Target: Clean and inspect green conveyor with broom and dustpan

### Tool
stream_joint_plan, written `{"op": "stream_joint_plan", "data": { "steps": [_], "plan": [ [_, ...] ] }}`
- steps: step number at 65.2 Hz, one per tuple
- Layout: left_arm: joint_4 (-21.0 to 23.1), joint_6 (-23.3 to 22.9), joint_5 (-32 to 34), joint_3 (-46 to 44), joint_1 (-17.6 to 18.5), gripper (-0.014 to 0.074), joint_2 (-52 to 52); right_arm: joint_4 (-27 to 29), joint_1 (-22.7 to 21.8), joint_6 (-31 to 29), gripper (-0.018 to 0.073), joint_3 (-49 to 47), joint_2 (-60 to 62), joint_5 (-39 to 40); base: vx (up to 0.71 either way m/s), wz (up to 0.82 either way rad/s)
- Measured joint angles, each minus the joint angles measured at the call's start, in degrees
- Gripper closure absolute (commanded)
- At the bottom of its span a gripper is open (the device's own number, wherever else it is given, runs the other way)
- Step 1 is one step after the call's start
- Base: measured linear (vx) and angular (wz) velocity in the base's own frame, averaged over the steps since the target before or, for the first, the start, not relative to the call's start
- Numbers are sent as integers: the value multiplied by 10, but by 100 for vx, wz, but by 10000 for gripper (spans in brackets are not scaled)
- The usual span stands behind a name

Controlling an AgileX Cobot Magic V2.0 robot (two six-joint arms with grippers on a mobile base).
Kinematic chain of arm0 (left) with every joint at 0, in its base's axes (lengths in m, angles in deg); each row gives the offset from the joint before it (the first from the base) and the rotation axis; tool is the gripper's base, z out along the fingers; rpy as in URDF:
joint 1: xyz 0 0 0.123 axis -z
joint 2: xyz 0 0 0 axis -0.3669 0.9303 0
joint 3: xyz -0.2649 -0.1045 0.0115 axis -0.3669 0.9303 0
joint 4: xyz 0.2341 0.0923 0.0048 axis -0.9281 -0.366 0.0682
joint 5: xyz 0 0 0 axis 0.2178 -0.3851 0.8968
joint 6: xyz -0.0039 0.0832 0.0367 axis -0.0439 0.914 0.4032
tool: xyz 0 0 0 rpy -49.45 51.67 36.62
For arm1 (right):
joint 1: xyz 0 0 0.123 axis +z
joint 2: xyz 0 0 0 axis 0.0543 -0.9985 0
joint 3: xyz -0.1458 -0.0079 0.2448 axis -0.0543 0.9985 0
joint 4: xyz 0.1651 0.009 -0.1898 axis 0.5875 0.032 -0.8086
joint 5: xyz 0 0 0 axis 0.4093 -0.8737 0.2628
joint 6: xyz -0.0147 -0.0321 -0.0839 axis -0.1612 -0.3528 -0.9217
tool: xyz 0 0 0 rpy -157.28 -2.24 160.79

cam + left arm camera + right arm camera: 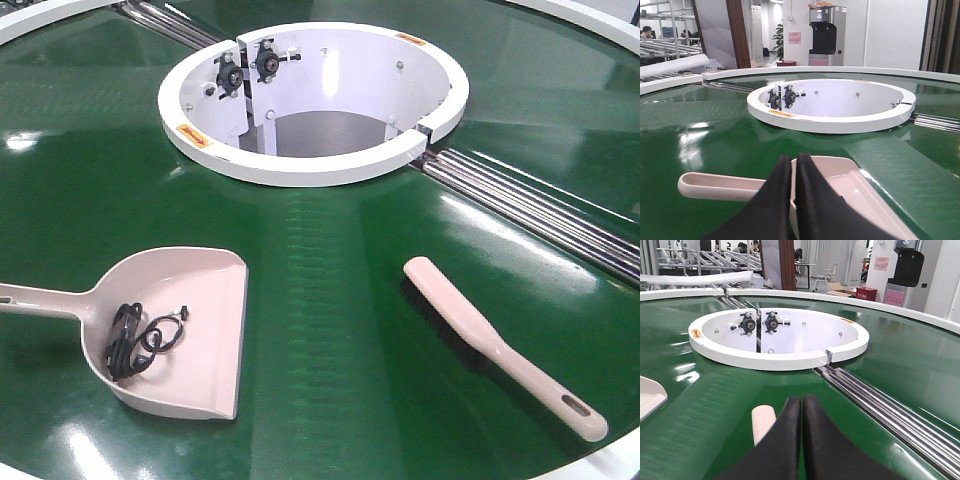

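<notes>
On green conveyor (320, 300): dustpan (200, 300) & broom (500, 345)

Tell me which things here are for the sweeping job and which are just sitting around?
For the job:
- conveyor
- broom
- dustpan, already holding black bits

Just around:
- white hub in the middle
- roller strips
- red box and dark machine in the room behind

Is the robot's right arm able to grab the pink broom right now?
Probably yes. The right gripper is held high and back from the broom, whose tip shows beyond its fingers. Nothing lies between them, but the fingers are shut and would need to open first.
</notes>
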Motion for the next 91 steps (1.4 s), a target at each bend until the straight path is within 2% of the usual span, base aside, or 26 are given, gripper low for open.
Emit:
{"op": "stream_joint_plan", "data": {
  "steps": [18, 28, 34, 41, 53, 66, 91],
  "plan": [
    [0, 0, 0, 0, 0, 603, 0, -1, -3, -1, 568, 0, 0, 0, 0, 0],
    [0, 0, 0, 0, 0, 603, 0, -2, -55, 1, 568, 0, 0, -9, 0, 0],
    [0, 0, 0, 0, 0, 603, 0, -3, -71, 5, 568, 0, 2, -10, 0, 0],
    [0, 0, 0, 0, 0, 603, 0, -21, -60, 5, 568, 16, 21, 4, 0, 0],
    [0, 0, 0, 0, 0, 603, 0, -29, -36, 7, 568, 121, 93, 61, 0, 0],
    [0, 0, -1, 0, 0, 603, 0, -21, -36, 31, 568, 128, 119, 30, 0, 0],
    [0, 0, -2, 0, -1, 603, 0, -19, -36, 35, 568, 128, 120, 24, 0, 0]
  ]
}}
